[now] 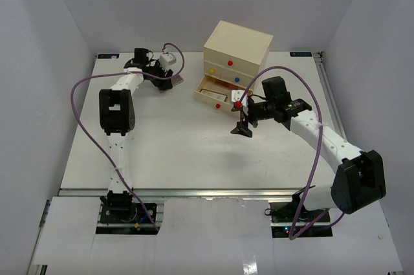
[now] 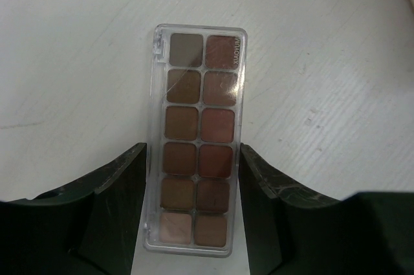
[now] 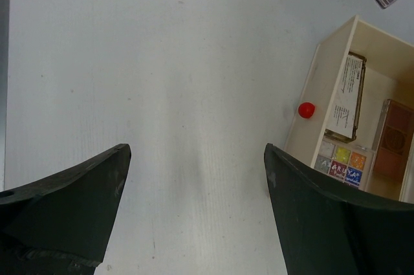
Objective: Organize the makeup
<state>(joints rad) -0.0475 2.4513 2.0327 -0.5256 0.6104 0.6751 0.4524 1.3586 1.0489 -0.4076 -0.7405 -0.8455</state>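
The white table (image 1: 194, 152) lies under both pincers. In the right wrist view, bare table surface shows below the right pincer and to its left.

The cream chest (image 1: 238, 45) stands beyond the right pincer and well to the right of the left one. Its lowest drawer (image 1: 210, 90) is pulled out toward the right pincer. In the wrist view the drawer's front wall is just to the right of the right finger.

The right pincer (image 3: 197, 149) hangs above the table with its fingers wide apart. It holds nothing and touches nothing.

The left pincer (image 2: 194, 158) is low at the table, far from the chest. One finger is on each long side of the eyeshadow palette (image 2: 197, 139). The fingers (image 2: 123, 204) press on the palette's lower half.

The palette lies flat, and its upper half reaches out past the fingertips. White table shows beside that half and beyond it.

Inside the drawer, beyond the right pincer, lie a box with a white label (image 3: 346, 97), a brown compact (image 3: 394, 136) and a small palette of coloured squares (image 3: 339, 162).

The drawer's red knob (image 3: 306, 110) points toward the right pincer, a little above its right fingertip.
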